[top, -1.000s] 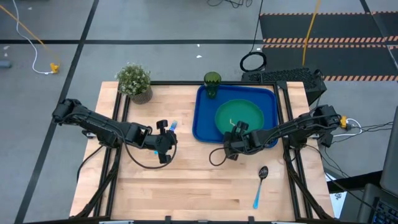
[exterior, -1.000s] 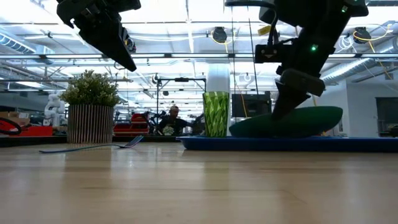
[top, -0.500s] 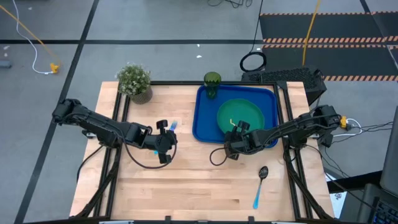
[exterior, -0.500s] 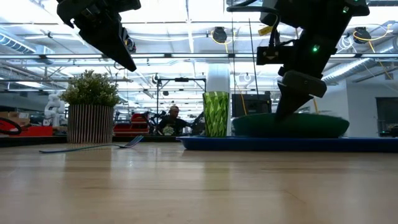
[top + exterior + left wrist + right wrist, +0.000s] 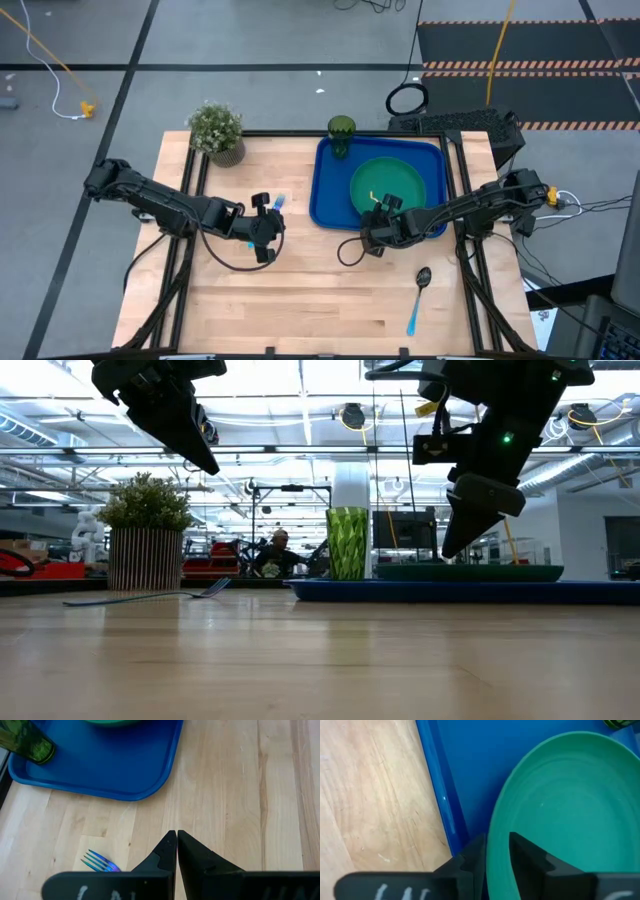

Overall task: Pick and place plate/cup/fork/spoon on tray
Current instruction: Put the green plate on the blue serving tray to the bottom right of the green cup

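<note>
- The place is a robotics lab or a large industrial hall.
- The wooden table (image 5: pixel 300 290) stands on a grey floor with striped hazard mats (image 5: pixel 520 66) and loose cables (image 5: pixel 50 60).
- Behind the table, the low view shows a high ceiling with pipes (image 5: pixel 300 450), metal frames and a seated person (image 5: pixel 278 552).

Two dark jointed arms, black cable looped off each. Black wedge fingers (image 5: pixel 172 855), tapered tips. Green status LED on right arm's wrist housing. White scrawl on wrist bars.
</note>
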`<state>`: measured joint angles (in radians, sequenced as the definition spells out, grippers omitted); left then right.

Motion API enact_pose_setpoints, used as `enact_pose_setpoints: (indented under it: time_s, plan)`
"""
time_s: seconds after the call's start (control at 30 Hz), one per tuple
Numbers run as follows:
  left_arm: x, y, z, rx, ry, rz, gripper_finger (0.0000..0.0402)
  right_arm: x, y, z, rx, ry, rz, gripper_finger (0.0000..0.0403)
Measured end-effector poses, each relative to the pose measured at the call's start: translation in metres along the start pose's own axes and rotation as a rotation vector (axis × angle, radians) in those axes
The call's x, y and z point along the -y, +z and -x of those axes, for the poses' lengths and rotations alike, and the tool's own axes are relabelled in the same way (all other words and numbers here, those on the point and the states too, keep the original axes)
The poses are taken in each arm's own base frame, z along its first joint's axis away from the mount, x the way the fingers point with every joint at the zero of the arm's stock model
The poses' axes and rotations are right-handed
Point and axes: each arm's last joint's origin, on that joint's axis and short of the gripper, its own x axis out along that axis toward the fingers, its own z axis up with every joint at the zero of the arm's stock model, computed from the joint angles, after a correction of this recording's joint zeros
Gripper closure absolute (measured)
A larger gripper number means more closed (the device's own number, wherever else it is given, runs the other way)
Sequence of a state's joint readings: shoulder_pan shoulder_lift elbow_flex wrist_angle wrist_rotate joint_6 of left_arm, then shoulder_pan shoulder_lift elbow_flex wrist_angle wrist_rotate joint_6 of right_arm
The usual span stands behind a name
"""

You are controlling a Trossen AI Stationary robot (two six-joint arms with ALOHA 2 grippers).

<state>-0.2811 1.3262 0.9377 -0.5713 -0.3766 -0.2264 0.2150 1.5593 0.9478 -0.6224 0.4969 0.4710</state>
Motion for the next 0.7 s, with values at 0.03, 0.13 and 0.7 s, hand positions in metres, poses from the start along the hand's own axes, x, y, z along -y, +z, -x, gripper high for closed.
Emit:
enact_pose_setpoints:
  time_s: [0.03, 0.13, 0.7]
  plan:
    - [0.0, 0.0, 0.0001, 0.0, 0.0, 0.0, 0.0382, -0.0001, -0.0001, 0.0001, 0.0, 0.001, -0.005, 0.0321]
    - [0.0, 0.0, 0.0, 0.0, 0.0, 0.0, 0.0382, -0.0006, -0.0003, 0.0003, 0.0, 0.004, -0.016, 0.0318]
    - [-0.0001, 0.0, 0.0001, 0.0, 0.0, -0.005, 0.0382, -0.0022, -0.0009, 0.0003, -0.022, 0.053, 0.052, 0.0285]
